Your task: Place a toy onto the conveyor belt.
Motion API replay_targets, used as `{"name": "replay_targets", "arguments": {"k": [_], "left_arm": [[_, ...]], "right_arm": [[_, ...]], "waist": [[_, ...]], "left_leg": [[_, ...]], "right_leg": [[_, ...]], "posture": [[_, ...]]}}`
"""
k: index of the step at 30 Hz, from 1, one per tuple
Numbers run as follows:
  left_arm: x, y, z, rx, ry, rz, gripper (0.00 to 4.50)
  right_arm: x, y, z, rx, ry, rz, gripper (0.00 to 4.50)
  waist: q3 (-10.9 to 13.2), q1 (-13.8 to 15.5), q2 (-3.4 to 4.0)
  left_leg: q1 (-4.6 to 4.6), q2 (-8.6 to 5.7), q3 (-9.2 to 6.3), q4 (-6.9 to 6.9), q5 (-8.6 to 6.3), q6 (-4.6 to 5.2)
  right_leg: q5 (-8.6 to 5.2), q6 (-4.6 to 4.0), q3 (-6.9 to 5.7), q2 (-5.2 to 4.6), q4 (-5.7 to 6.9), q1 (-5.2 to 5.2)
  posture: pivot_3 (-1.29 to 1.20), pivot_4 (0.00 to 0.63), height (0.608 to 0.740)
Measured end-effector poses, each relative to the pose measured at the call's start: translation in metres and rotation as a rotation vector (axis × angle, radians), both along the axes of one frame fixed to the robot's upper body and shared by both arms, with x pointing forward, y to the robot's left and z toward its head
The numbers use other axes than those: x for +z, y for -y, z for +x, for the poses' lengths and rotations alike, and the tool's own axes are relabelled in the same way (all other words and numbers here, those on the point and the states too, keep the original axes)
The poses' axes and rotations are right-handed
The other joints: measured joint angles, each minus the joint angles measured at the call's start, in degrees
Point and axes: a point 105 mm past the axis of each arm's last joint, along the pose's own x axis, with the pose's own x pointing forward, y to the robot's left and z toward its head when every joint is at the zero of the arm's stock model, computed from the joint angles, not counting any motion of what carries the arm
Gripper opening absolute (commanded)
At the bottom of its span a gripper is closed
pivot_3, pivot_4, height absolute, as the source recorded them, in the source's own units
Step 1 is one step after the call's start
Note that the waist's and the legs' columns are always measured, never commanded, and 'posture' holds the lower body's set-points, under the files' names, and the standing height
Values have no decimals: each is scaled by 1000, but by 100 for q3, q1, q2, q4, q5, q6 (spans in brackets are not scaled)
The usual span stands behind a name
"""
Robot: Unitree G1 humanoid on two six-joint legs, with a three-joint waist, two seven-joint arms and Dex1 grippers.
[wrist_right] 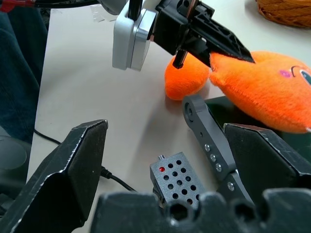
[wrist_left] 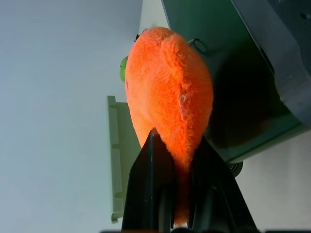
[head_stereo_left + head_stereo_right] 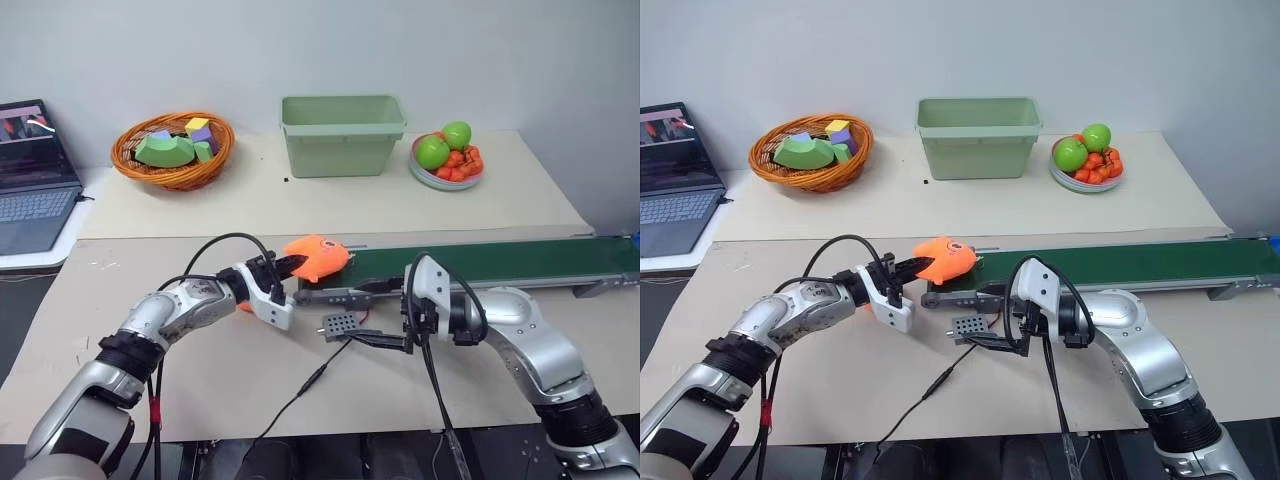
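Left gripper (image 3: 292,263) clamped tight on one edge of the orange plush toy (image 3: 320,256), held over the near end roller of the conveyor belt (image 3: 500,262), at the belt's left end. Right gripper (image 1: 165,160) spread wide, empty, hovering beside the small grey perforated box (image 3: 338,324) on the worktop. If released now: plush mostly over the belt, likely to land on it. Also possible: soft lobe snagging on the fingers at release, or catching in the roller.
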Motion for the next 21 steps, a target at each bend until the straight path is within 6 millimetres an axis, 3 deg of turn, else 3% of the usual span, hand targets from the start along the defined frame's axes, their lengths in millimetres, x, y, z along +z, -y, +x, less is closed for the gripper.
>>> {"name": "replay_targets", "arguments": {"k": [1,2,4,11,21], "left_arm": [[-2,1,0,-2,-7,0,121],[-3,1,0,-3,-13,-2,799],[-5,1,0,-1,-21,-6,1207],[-3,2,0,-3,-45,-40,3770],[1,-2,4,26,-45,-45,3770]], "right_arm": [[0,0,0,-1,-1,2,4500],[0,1,0,-3,-3,4,4500],[0,2,0,-9,-5,7,4500],[0,3,0,-15,-3,7,4500],[1,3,2,-21,2,6,4500]], "waist": [[0,-3,0],[0,-5,0],[0,-8,0],[0,-7,0],[0,-13,0]], "left_leg": [[0,0,0,0,0,0],[0,0,0,0,0,0],[0,0,0,2,0,0],[1,1,0,9,0,0],[1,0,1,13,0,0]], "right_leg": [[0,0,0,0,0,0],[0,0,0,0,1,0],[0,0,0,0,2,0],[1,1,1,0,6,1],[1,2,1,0,8,2]], "posture": [[0,150,728],[0,150,728],[0,150,728],[0,150,728],[0,150,728]]}}
